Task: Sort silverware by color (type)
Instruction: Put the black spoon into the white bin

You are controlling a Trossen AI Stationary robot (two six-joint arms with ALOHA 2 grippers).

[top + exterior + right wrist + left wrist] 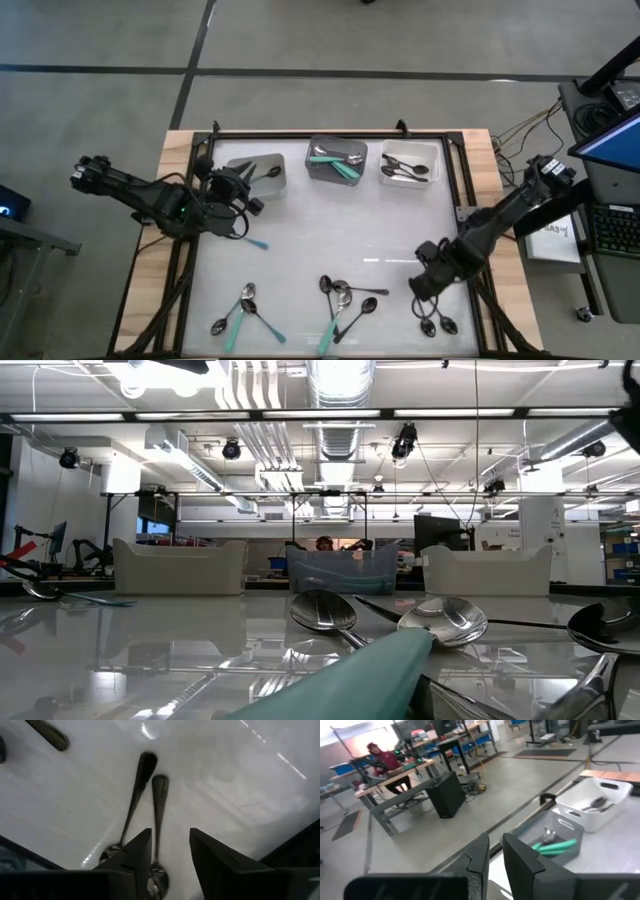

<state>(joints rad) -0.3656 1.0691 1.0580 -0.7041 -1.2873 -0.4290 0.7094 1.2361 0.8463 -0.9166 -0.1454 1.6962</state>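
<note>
Hovering low over the near right corner of the counter (pixel 400 250), the right tool (pixel 165 852) has its fingers spread above two black spoons (pixel 150 810) lying flat, nothing pinched; left tool (pixel 232 188) sits by the far left bin (pixel 262 172), can't tell if it's pinching anything; other spoons (pixel 340 300) lie scattered along the near edge, more in the three far bins.

Overhead camera looks straight down, taking in the whole bench (pixel 330 240) and both arms. The low one sits right on the surface, close behind the spoons (pixel 325 612), facing the workshop beyond. Left wrist looks out level over the bins (pixel 592 807); right wrist stares down, very near two spoons (pixel 150 795) that also show lower right in the overhead.
</note>
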